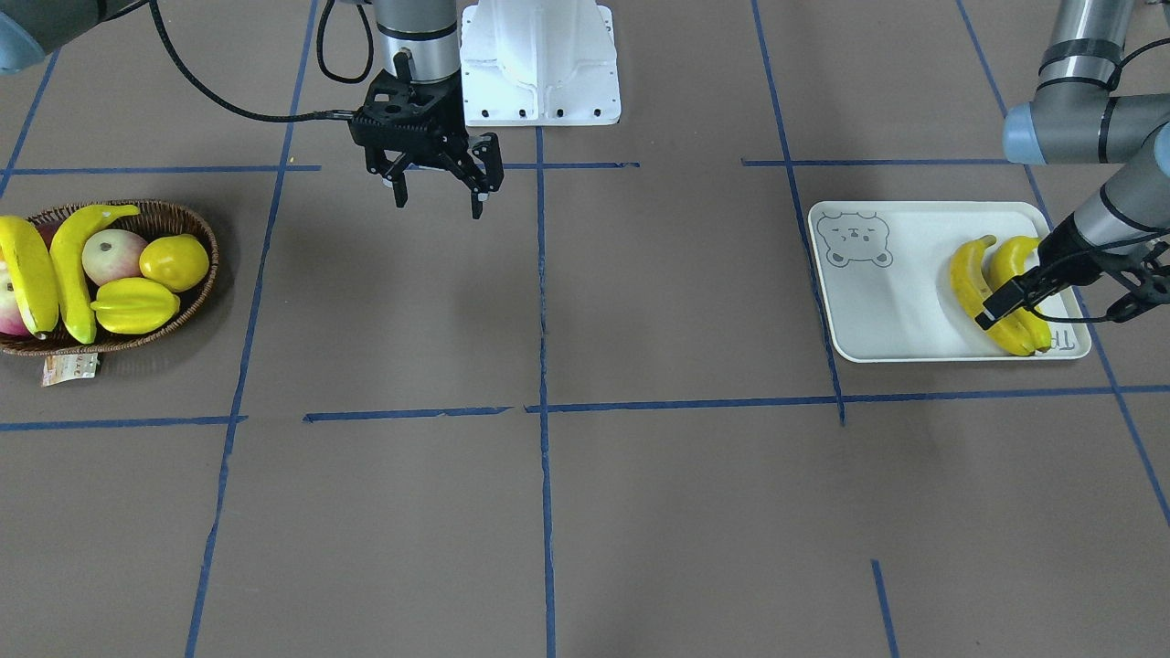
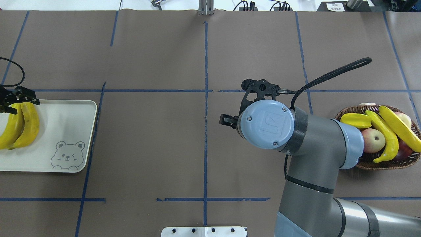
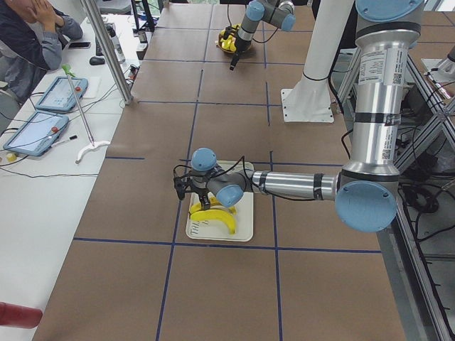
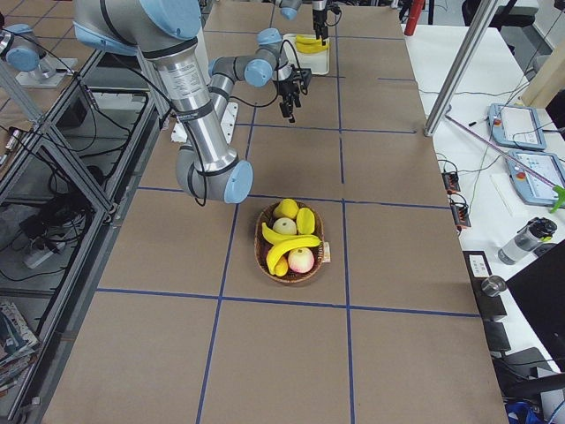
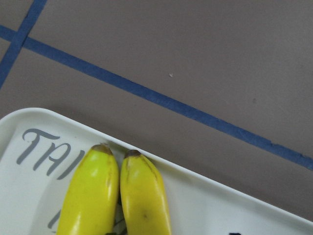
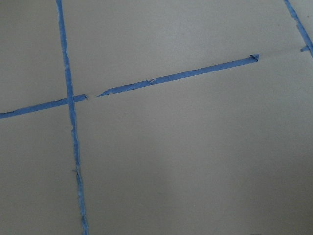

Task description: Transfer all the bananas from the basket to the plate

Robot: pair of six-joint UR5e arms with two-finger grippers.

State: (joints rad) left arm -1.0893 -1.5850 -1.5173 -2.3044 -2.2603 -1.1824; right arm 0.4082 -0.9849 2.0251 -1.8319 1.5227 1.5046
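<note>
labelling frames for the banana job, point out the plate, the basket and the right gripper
plate (image 1: 905,306): front-facing view, bare white floor mid-tray
basket (image 1: 187,219): front-facing view, wicker rim on the robot's side
right gripper (image 1: 439,206): front-facing view, midway between the tips of its open jaws

brown tabletop (image 1: 640,512) gridded with blue tape lines (image 1: 543,366); on it a wicker basket (image 1: 203,228) at one end, a rectangular off-white plate (image 1: 877,311) at the other, the white robot base (image 1: 539,64) at the robot-side edge
</note>
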